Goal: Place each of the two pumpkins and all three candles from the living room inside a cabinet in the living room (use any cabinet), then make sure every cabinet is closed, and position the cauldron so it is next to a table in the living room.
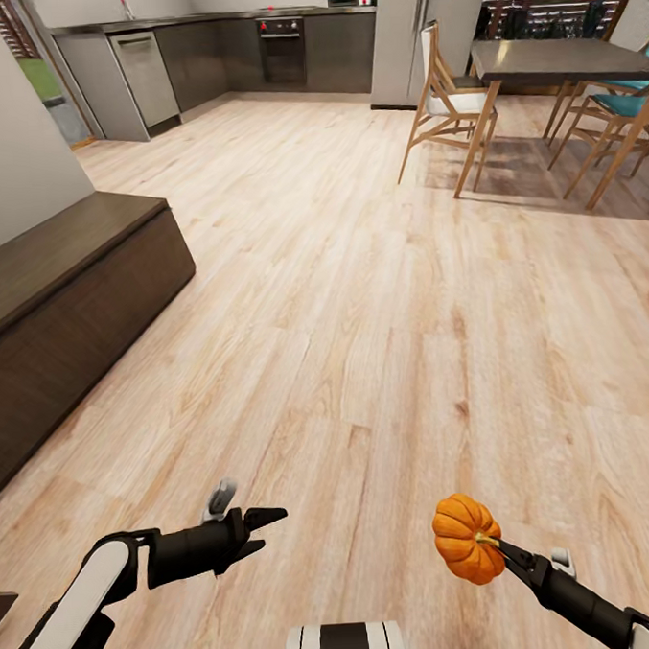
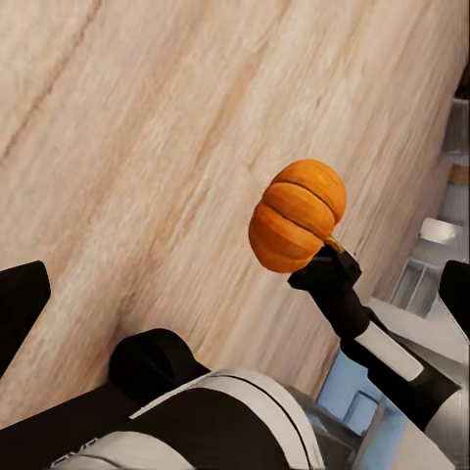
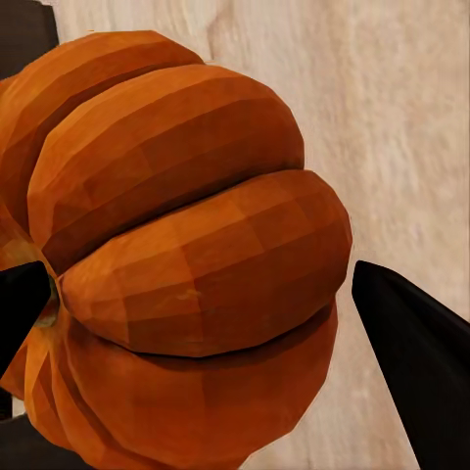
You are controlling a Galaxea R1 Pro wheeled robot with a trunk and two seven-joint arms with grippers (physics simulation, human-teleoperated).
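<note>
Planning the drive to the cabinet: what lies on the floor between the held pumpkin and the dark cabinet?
In the head view, only bare wood floor and the empty left gripper lie between the pumpkin and the cabinet.

The pumpkin [image 1: 466, 538] is bright orange with darker ribbed grooves, held by the black right end effector [image 1: 501, 547]. The floor [image 1: 361, 293] is pale, streaky wood-grain planks; the cabinet [image 1: 64, 312] is dark brown. The left end effector [image 1: 265, 530] is black on a white-and-black arm.
</note>
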